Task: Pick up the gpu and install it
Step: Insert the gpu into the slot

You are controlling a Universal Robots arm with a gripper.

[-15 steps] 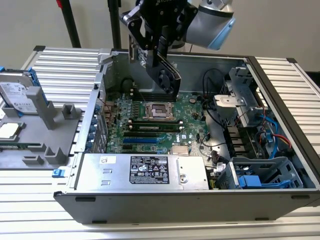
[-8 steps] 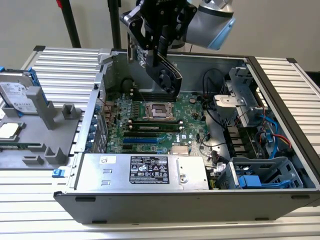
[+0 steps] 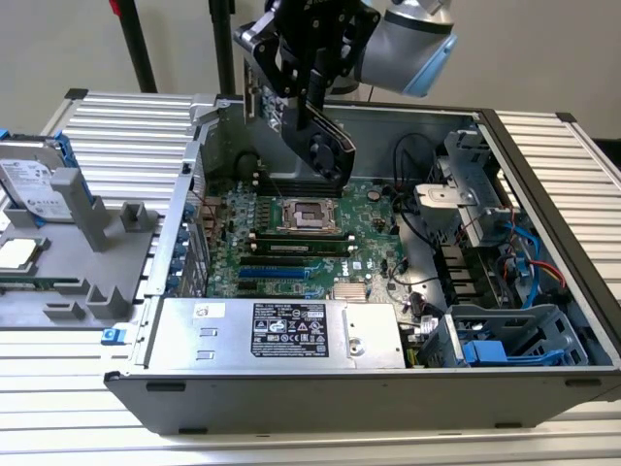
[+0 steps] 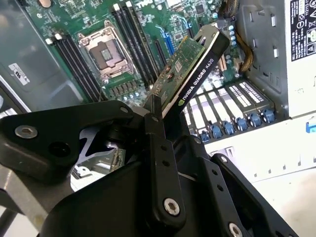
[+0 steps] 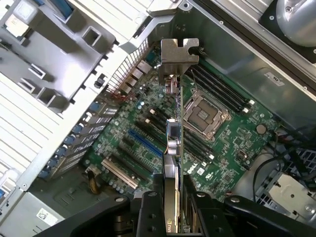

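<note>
The pick-up part of the task looks done. The gripper is closed narrow on the graphics card, pinching it around its middle, and the card hangs tilted in the air over the open computer case. It sits above the motherboard, high over the processor socket, and nothing beneath appears to touch it. In the second wrist view the fingers clamp the middle of the card, and its black cover and green board reach out away from them. In the first wrist view the card shows edge-on, with its silver bracket at the far end, toward the vented back wall of the case. The long blue slot lies off to one side of the card and is empty. By my reading the install part is all left to do, since the card is in no slot and the bracket is not at the rear wall.
</note>
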